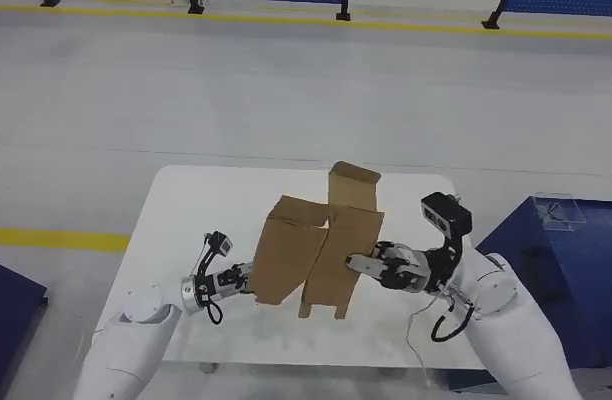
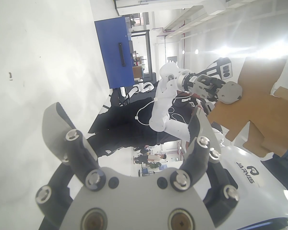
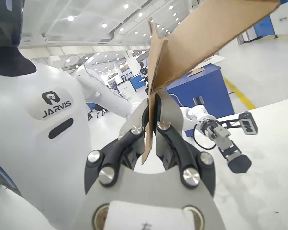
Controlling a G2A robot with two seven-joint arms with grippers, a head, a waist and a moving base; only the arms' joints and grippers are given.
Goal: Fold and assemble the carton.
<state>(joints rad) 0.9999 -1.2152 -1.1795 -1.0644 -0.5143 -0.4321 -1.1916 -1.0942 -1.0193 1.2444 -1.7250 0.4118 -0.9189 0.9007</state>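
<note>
Right gripper (image 3: 154, 111) pinches carton (image 1: 321, 250) edge; left gripper (image 2: 126, 120) spread, nearby.

The left arm reaches forward, bent at the elbow, its wrist turned inward toward the other arm. The left gripper (image 2: 126, 116) sits low with its jaws spread wide, holding nothing. The right arm also bends inward, with the right gripper (image 3: 153, 112) raised higher and its jaws pinched tight on a thin edge of the carton (image 3: 206, 37).
</note>
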